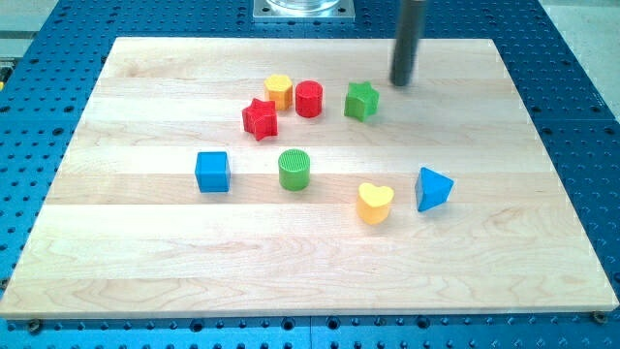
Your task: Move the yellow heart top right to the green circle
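- The yellow heart (375, 203) is seen lying flat on the wooden board (145, 262), in the lower middle, a little toward the view's right.
- The green circle (294, 169), a ribbed upright cylinder, is placed to the view's left of the heart and slightly higher; the two are near but apart.
- A blue triangle (432, 188) is found just beside the heart on the view's right, not touching it.
- A blue cube (212, 172) is set to the view's left of the green circle, clearly apart from it.
- Toward the view's top a cluster is noted: a red star (260, 118), a yellow hexagon-like block (279, 91) just above and right of it, and a red cylinder (308, 99) close beside the yellow one. Whether these touch cannot be told.
- A green star (361, 100) sits to the right of the red cylinder, apart from it.
- My tip (400, 83) is seen at the end of the dark rod, just right of and above the green star, well apart from the yellow heart and touching no block.
- No gripper is fitted, so no open or closed state can be given.
- The board rests on a blue perforated table (581, 87); a metal base plate (302, 10) is seen at the view's top edge.
- No brand, label or writing can be read.
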{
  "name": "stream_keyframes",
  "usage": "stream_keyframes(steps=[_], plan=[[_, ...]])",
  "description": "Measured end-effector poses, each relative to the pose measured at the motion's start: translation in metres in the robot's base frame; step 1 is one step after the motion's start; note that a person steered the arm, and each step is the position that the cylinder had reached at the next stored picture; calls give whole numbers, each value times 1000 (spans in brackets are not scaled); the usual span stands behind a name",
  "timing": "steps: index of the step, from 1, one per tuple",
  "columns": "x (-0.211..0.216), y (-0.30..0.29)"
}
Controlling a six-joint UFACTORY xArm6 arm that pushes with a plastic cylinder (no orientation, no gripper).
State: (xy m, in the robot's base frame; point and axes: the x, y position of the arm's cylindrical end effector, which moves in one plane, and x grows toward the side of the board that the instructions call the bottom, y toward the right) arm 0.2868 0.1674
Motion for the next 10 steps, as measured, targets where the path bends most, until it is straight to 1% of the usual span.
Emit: stream_keyframes(steps=[1, 3, 4, 5, 6, 7, 8, 9, 10], plan=[[25, 8], [153, 61], [155, 61], [202, 59], [237, 51], [237, 51], [282, 51], [308, 51], [296, 22]])
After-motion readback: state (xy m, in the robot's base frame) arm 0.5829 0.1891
